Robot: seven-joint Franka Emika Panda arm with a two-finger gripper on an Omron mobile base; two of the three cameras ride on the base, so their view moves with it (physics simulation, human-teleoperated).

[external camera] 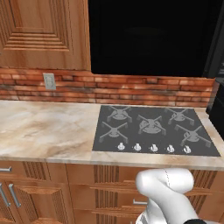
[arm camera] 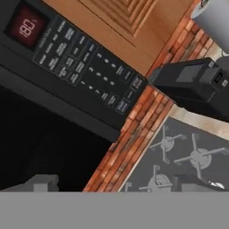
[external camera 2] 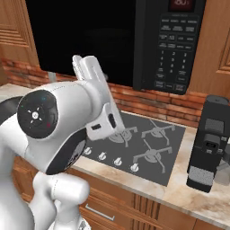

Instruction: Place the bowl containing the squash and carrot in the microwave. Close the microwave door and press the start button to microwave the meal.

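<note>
Microwave [external camera 2: 134, 40] mounted above the cooktop [external camera 2: 139, 143], door dark and closed, keypad [arm camera: 85, 62] at its right; gripper [arm camera: 116, 185] spread, holding nothing; the bowl likely smooth, rigid, moderately heavy when loaded; best pinched at the rim.

My left base camera sits behind my arm, looking forward and down over the counter [external camera: 43, 127] onto the cooktop [external camera: 153, 129], with the microwave [external camera: 148, 35] above. My right base camera looks from the other side across my own arm, close in front of it, at the same cooktop [external camera 2: 143, 143] and microwave [external camera 2: 134, 40], plus the coffee machine [external camera 2: 211, 139]. My hand camera is rolled and close to the keypad panel [arm camera: 85, 58], and catches the cooktop [arm camera: 183, 156] corner too.
</note>
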